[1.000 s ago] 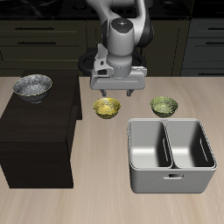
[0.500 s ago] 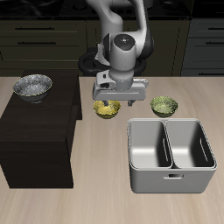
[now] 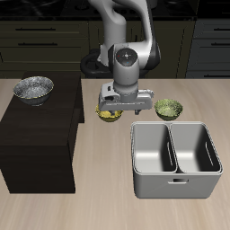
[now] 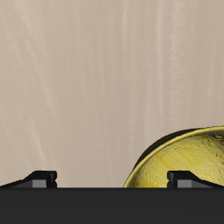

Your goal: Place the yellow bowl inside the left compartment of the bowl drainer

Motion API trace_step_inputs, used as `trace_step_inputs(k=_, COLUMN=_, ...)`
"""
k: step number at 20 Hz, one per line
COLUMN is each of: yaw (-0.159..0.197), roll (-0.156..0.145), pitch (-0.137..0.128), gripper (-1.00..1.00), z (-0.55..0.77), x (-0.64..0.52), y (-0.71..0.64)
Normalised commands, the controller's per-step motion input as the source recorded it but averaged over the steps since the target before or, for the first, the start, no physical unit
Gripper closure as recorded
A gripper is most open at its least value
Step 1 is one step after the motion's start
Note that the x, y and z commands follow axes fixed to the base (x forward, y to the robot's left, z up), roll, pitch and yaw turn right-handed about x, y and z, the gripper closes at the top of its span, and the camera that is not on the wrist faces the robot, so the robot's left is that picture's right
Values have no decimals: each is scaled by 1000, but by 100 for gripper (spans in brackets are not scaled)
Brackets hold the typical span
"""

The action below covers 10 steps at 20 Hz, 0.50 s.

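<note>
The yellow bowl sits on the table beside the black cabinet, partly covered by my gripper, which hangs low over it. In the wrist view the yellow bowl lies close under one fingertip, while the other fingertip is over bare table. The fingers stand wide apart, open, holding nothing. The bowl drainer stands nearer the table's front edge, both wells empty. Taking its slot-handle side as the front, the left compartment is the well nearer the yellow bowl.
An olive-green bowl rests just behind the drainer, close to my gripper. A silver-grey speckled bowl sits on top of the black cabinet, whose edge is right beside the yellow bowl.
My gripper has come down and shifted slightly toward the drainer, from above the yellow bowl to low over it. The bowls and the drainer have not moved.
</note>
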Motion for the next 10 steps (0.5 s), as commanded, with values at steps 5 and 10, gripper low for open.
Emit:
trace_step_inputs(k=5, yaw=-36, roll=33, pitch=36, gripper=100, z=-170, x=21, y=4)
trace_step_inputs(k=10, yaw=7, roll=7, pitch=-23, gripper=100, z=107, x=-28, y=14)
